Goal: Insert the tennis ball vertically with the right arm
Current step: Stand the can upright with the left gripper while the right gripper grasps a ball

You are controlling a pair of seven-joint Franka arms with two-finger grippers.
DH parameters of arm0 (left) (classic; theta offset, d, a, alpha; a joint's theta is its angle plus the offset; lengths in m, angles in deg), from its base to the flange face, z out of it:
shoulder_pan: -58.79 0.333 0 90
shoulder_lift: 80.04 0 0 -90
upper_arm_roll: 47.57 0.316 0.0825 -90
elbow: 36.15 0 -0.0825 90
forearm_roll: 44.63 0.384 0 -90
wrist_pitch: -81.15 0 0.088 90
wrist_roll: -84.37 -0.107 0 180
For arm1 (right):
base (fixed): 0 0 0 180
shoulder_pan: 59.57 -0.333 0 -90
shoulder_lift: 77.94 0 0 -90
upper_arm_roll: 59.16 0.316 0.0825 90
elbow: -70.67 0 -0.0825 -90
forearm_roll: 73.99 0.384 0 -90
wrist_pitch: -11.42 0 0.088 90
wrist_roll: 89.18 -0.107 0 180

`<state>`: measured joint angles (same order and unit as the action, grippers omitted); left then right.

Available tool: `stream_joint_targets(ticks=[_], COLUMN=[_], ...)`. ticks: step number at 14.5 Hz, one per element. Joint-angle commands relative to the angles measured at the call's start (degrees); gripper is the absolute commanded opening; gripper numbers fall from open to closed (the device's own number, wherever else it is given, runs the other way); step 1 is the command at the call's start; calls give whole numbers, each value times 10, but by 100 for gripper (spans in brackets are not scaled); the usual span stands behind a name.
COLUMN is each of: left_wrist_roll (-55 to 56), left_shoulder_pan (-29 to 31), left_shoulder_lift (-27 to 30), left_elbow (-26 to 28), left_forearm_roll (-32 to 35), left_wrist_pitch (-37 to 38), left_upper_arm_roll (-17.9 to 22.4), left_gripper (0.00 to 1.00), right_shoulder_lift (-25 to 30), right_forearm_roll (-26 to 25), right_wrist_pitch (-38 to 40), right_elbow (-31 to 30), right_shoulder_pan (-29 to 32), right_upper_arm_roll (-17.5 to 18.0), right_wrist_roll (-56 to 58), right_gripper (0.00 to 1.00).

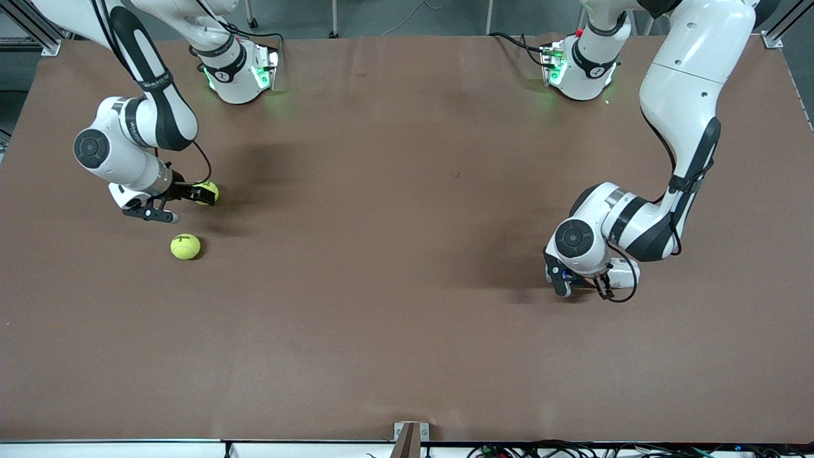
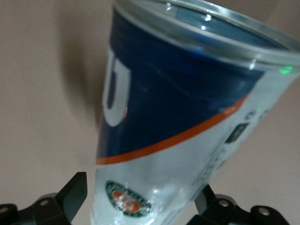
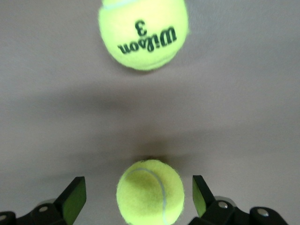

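Observation:
A yellow tennis ball [image 1: 208,192] lies on the brown table toward the right arm's end. My right gripper [image 1: 187,205] is low over it and open. In the right wrist view this ball [image 3: 150,197] sits between the two fingers [image 3: 75,199], with a gap on each side. A second tennis ball [image 1: 185,246], printed with black lettering [image 3: 144,33], lies a little nearer to the front camera. My left gripper [image 1: 582,289] is down at the table at the left arm's end, open around a clear ball can [image 2: 178,117] with a blue and orange label.
The can [image 1: 624,272] shows as a pale cylinder beside the left hand in the front view. The brown table [image 1: 394,254] stretches bare between the two arms. The two arm bases stand along the edge farthest from the front camera.

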<state>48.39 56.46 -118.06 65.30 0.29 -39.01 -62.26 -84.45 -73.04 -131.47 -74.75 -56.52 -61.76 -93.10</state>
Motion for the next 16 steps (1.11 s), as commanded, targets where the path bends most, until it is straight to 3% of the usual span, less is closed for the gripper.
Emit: stream_joint_targets(ticks=[1, 6, 10, 12, 14, 16], left_wrist_roll=[-15, -16, -38, -38, -35, -37], left_shoulder_pan=[2, 4, 10, 9, 8, 9], left_shoulder_lift=[-6, -22, -22, -21, -17, -7], left_elbow=[1, 1, 0, 0, -3, -6], left_forearm_roll=[18, 30, 28, 21, 18, -8], left_wrist_pitch=[-17, -46, -54, -65, -65, -65], left_upper_arm_roll=[-2, -2, -2, -3, -14, -25], left_gripper=[99, 93, 69, 66, 65, 66], right_shoulder_lift=[3, -8, -25, -28, -29, -29], right_forearm_roll=[5, 5, 5, 5, 5, 5], right_wrist_pitch=[-17, -18, -28, -29, -27, -16], right_elbow=[-26, -33, -32, -31, -31, -30], right_shoulder_pan=[3, 5, 6, 6, 6, 6], right_upper_arm_roll=[1, 1, 1, 1, 1, 1], right_wrist_roll=[-5, -5, -5, -5, -5, -5], right_gripper=[100, 100, 100, 99, 92, 77])
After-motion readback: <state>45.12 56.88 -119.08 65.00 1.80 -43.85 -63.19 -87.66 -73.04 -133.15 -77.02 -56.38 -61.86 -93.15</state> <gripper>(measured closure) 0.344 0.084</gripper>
